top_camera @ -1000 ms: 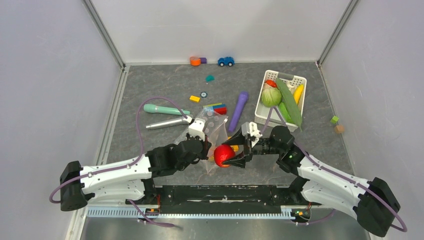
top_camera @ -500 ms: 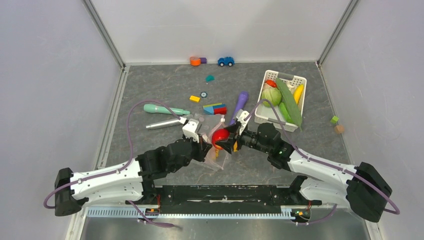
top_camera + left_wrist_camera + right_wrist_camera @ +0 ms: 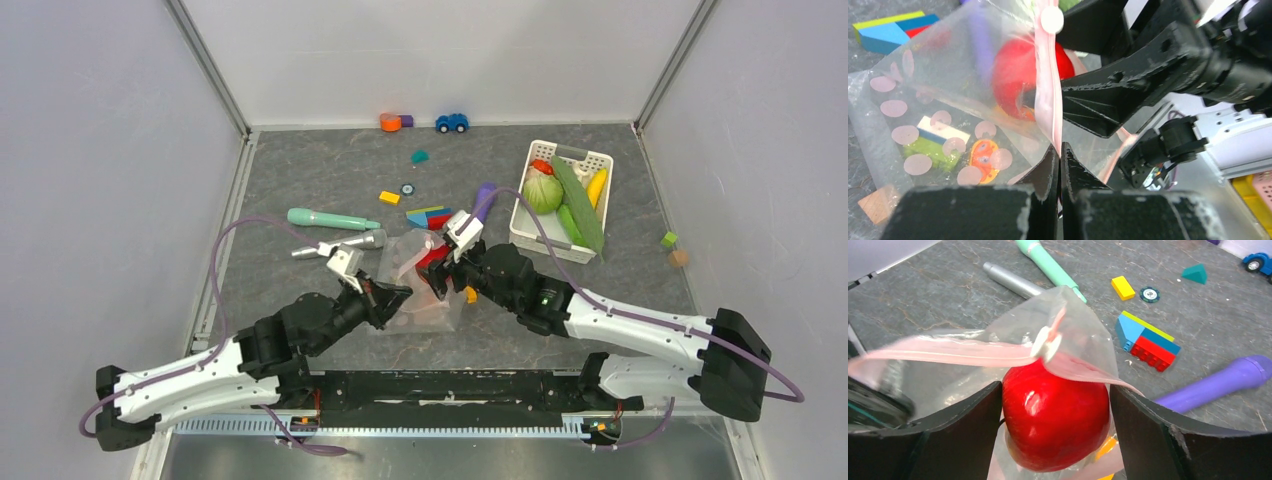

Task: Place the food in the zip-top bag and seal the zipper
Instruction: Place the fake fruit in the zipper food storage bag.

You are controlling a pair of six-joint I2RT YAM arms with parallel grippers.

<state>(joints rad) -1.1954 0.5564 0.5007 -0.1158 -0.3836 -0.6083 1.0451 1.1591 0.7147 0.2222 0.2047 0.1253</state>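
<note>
Pinching the zipper, left gripper — jaws closed — holds the bag open as right gripper, opening, releases the tomato inside.

lab test cell: white panel walls, aluminium frame.

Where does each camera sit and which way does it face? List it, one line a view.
Top external: above and behind the arms, looking down on the table; both arms, left gripper and right gripper show.
Left wrist: on the left arm, looking along its shut fingers pinching the zipper of the zip-top bag.
Right wrist: on the right arm, looking past its two fingers, red tomato between them.
Shared: both wrist views show red tomato and zipper.
</note>
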